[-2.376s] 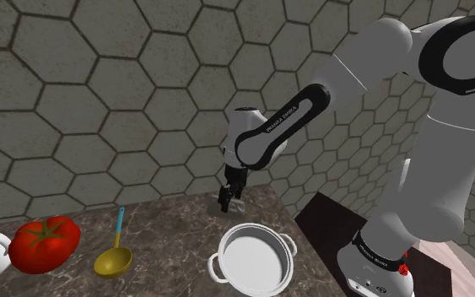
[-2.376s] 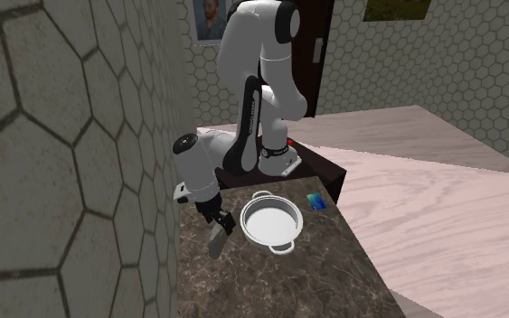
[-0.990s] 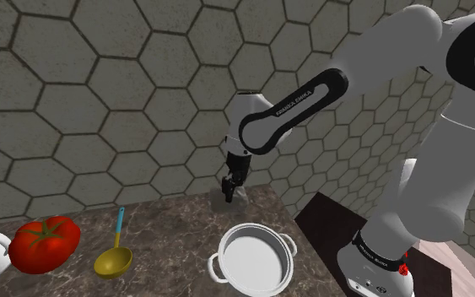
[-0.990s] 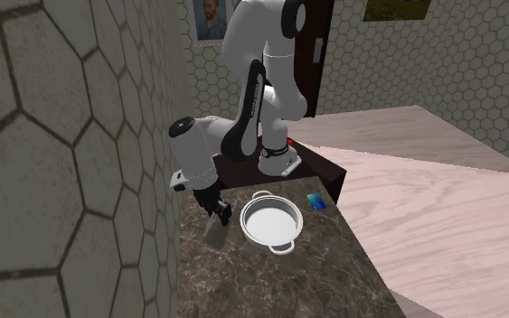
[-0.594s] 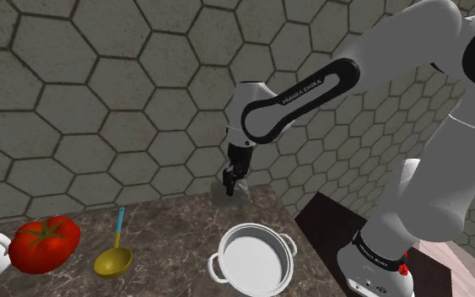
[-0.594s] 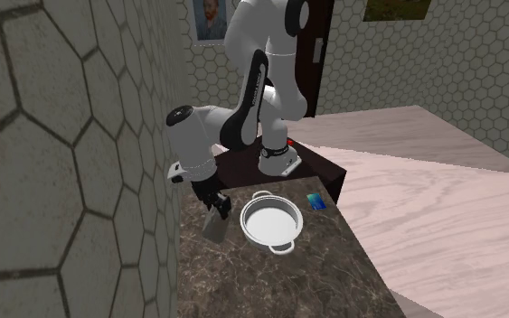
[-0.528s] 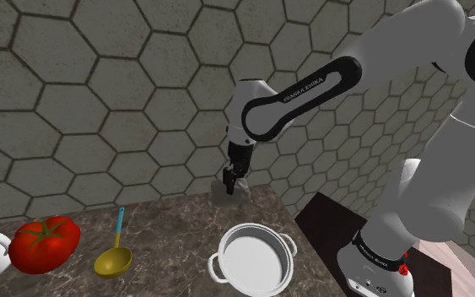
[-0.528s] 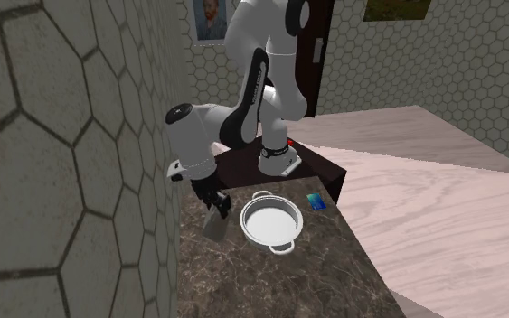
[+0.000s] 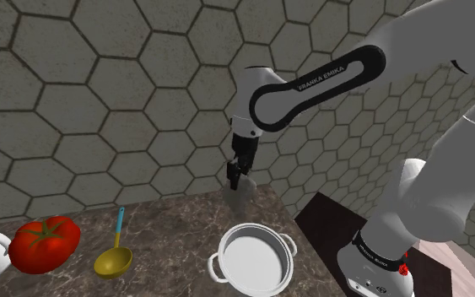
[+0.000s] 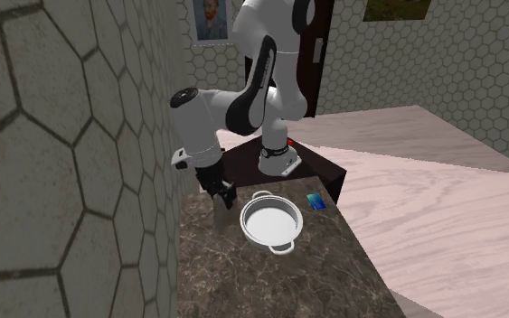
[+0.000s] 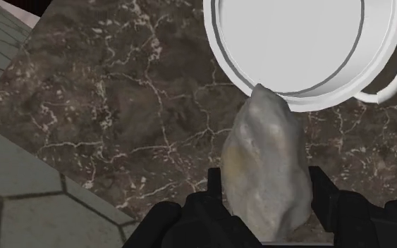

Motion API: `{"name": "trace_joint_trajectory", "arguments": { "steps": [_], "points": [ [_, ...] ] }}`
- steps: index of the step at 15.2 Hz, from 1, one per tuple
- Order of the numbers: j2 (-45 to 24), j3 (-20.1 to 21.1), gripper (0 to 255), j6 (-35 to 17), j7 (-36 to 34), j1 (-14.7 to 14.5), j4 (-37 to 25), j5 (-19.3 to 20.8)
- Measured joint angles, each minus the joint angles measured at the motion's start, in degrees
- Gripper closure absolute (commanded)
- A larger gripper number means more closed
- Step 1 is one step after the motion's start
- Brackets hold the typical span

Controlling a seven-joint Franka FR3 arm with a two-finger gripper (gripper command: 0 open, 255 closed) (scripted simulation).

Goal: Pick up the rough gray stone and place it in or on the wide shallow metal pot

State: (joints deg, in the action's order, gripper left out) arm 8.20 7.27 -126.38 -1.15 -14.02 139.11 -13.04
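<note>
Grasp and lift done — jaws clamped on gray stone [image 9: 240, 192], clear of surface [image 9: 168, 245]; left: carry over pot [image 9: 255, 260], release

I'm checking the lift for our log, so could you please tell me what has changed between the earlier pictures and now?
The gripper, shut on the stone, has risen from the counter and carried the stone a little toward the pot. The stone now hangs above the counter, just short of the pot's rim. The pot, tomato and ladle stayed put.
</note>
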Motion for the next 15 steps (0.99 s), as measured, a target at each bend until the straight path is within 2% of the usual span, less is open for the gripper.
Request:
{"name": "trace_joint_trajectory", "arguments": {
  "steps": [6,12,15],
  "points": [
    [9.78,3.15,255,0.18,-4.37,-3.42,8.57,-3.06],
    [21.87,7.45,255,2.94,-10.24,-8.86,16.91,-8.01],
    [22.22,8.70,255,1.19,-11.20,-10.08,18.82,-9.42]
  ]
}}
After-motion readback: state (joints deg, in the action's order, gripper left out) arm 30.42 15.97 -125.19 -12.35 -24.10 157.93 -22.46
